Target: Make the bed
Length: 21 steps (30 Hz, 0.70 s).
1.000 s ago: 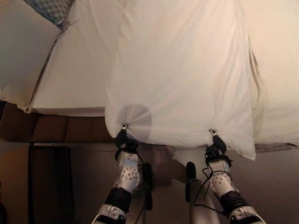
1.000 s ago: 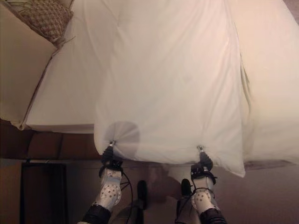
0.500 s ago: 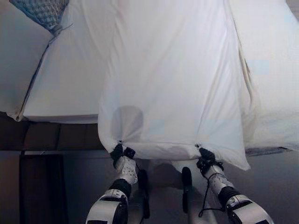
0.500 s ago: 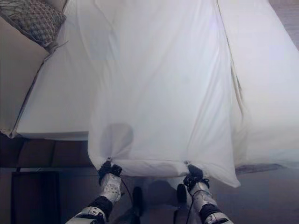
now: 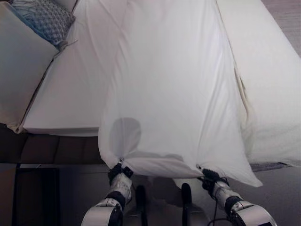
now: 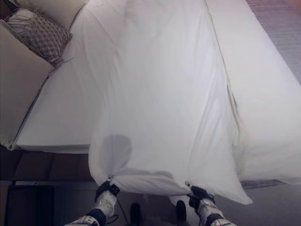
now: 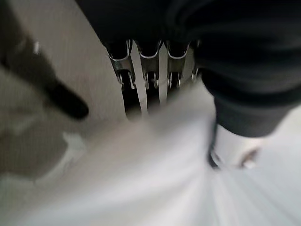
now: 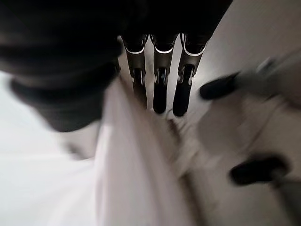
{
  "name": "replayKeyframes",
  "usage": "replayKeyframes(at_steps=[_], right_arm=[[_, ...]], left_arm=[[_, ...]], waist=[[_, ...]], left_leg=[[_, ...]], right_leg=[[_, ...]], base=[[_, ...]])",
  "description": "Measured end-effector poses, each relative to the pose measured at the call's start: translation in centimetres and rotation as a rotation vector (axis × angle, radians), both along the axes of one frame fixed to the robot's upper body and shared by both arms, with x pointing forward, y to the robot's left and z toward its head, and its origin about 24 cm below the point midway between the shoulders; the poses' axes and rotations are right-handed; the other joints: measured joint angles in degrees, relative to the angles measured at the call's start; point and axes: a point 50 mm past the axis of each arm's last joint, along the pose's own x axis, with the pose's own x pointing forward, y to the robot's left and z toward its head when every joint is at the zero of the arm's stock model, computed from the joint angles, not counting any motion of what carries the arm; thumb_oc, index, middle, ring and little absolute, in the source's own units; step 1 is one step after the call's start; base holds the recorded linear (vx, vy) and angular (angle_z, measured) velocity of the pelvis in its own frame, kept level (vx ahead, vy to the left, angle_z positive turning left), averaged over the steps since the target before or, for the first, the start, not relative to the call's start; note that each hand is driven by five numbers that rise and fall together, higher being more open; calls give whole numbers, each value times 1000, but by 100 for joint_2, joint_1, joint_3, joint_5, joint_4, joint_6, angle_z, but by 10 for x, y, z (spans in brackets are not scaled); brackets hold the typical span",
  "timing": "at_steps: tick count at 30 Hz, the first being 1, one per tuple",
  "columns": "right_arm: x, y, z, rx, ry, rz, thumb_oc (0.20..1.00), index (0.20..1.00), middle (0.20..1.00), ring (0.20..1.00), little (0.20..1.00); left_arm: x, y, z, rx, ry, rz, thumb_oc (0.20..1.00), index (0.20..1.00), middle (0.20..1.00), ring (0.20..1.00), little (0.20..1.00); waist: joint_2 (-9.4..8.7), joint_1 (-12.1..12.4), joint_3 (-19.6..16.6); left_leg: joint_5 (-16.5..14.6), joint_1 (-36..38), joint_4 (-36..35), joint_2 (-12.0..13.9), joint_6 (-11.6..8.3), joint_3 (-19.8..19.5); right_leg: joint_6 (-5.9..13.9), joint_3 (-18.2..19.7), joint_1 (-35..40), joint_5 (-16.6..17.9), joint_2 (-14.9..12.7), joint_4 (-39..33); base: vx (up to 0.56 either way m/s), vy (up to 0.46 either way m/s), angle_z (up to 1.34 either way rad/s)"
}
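Note:
A white sheet [image 5: 174, 89] lies lengthwise over the bed's mattress [image 5: 66, 99], and its near edge hangs past the bed's side. My left hand [image 5: 120, 170] is opening at the sheet's near left corner, where the cloth bunches into a gathered point. My right hand [image 5: 209, 178] is opening at the near right part of the same edge. In the left wrist view the fingers [image 7: 148, 70] reach out straight to the white cloth's edge. In the right wrist view the fingers [image 8: 160, 75] are close beside a fold of the cloth [image 8: 127, 179].
A patterned cushion [image 5: 44, 19] and a large cream pillow [image 5: 19, 70] lie at the bed's left end. The brown bed base [image 5: 51, 148] shows under the mattress, with a dark cabinet [image 5: 33, 195] below it. A second white cover [image 5: 273, 94] lies to the right.
Both hands have drawn back toward me with the sheet's edge, which now hangs further past the bed's side. The view has also shifted, showing more of the bed.

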Motion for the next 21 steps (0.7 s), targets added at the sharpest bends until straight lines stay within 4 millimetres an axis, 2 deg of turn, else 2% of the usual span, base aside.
replayKeyframes(at_steps=[2,5,6,7,10,13,14,16,17,18,19,21], right_arm=[[-23,-5,-10,-10,70,-1,1000,1000,1000,1000,1000],[-34,-7,-14,-18,100,16,1000,1000,1000,1000,1000],[-37,-5,-15,-15,99,26,1000,1000,1000,1000,1000],[-35,-4,-14,-9,76,34,1000,1000,1000,1000,1000],[-22,2,-5,5,-44,82,1000,1000,1000,1000,1000],[-7,9,7,15,-137,135,1000,1000,1000,1000,1000],[0,12,20,19,-232,202,1000,1000,1000,1000,1000],[8,15,29,28,-286,246,1000,1000,1000,1000,1000],[15,17,42,34,-356,298,1000,1000,1000,1000,1000],[18,19,52,41,-405,340,1000,1000,1000,1000,1000],[30,20,64,57,-479,366,1000,1000,1000,1000,1000],[38,20,71,44,-497,408,1000,1000,1000,1000,1000]], left_arm=[[-20,13,-9,24,34,-12,1000,1000,1000,1000,1000],[-33,19,-13,26,30,-31,1000,1000,1000,1000,1000],[-33,17,-10,7,-19,-34,1000,1000,1000,1000,1000],[-32,16,-5,0,-74,-38,1000,1000,1000,1000,1000],[-29,7,15,17,-227,-213,1000,1000,1000,1000,1000],[-20,7,30,79,-279,-386,1000,1000,1000,1000,1000],[-15,6,40,161,-312,-600,1000,1000,1000,1000,1000],[-13,8,42,168,-324,-674,1000,1000,1000,1000,1000],[-10,5,45,155,-347,-747,1000,1000,1000,1000,1000],[-8,0,48,153,-366,-822,1000,1000,1000,1000,1000],[0,-7,56,154,-414,-921,1000,1000,1000,1000,1000],[9,-19,62,157,-436,-1056,1000,1000,1000,1000,1000]], waist=[[7,0,68],[6,0,267],[-29,31,339],[-40,35,350],[24,28,413],[90,19,443],[132,2,468],[138,2,468],[138,-18,467],[140,-14,468],[135,-21,465],[138,-16,467]], left_leg=[[0,6,-130,4,0,-1],[13,10,-228,-1,-32,-1],[64,-15,-305,-34,-4,7],[115,-15,-383,-51,-23,9],[328,-16,-682,-112,6,7],[406,-58,-744,-102,16,9],[482,-70,-793,-96,21,15],[501,-47,-813,-97,47,32],[505,-3,-846,-99,51,40],[521,2,-849,-98,45,46],[522,7,-850,-89,45,44],[523,0,-845,-84,42,46]], right_leg=[[-5,-26,-25,-3,14,-26],[40,-47,-44,88,15,-47],[99,-38,-46,179,-18,-176],[92,-38,-52,226,-35,-251],[125,-31,-93,447,-76,-465],[110,-28,-129,554,-63,-570],[131,-30,-129,624,-44,-643],[106,-26,-89,681,-40,-721],[103,-26,-22,711,-38,-809],[102,-21,-17,715,-36,-824],[96,-20,-6,721,-27,-829],[93,-15,-19,724,-15,-817]], base=[[-4,-21,12],[4,-17,9],[0,0,0],[0,0,0],[0,0,0],[36,-16,-4],[32,-10,-3],[24,-5,-5],[10,0,-4],[0,0,0],[0,0,0],[-17,-7,0]])
